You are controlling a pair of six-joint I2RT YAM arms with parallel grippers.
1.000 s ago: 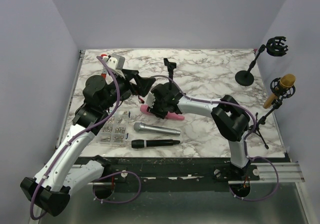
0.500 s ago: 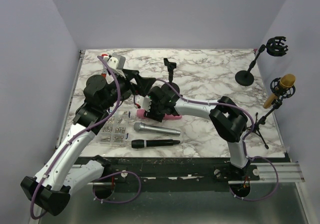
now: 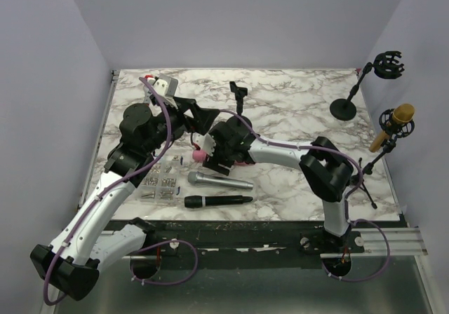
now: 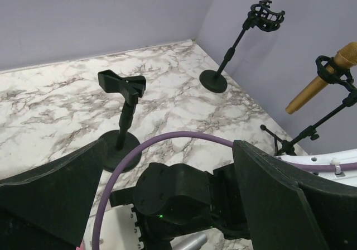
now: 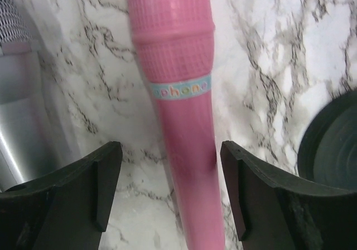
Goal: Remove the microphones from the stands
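Observation:
A pink microphone (image 3: 198, 156) lies flat on the marble table, and it also shows in the right wrist view (image 5: 178, 66). My right gripper (image 3: 212, 161) is open low over it, a finger on each side of its handle (image 5: 170, 172), not gripping. A black clip stand (image 3: 238, 94) behind it is empty, as the left wrist view (image 4: 125, 102) shows. My left gripper (image 3: 203, 118) is open and empty, held above the right wrist (image 4: 170, 149). A gold microphone (image 3: 394, 123) sits in a tripod stand at the right edge.
A silver microphone (image 3: 219, 181) and a black microphone (image 3: 217, 201) lie near the front edge. A tray of small parts (image 3: 160, 182) sits at the front left. An empty shock-mount stand (image 3: 345, 108) stands at the back right. The clip stand's base (image 5: 334, 144) is close to the right finger.
My right gripper has barely moved over the pink microphone, and the microphone's head still shows at its left. The left gripper has barely moved.

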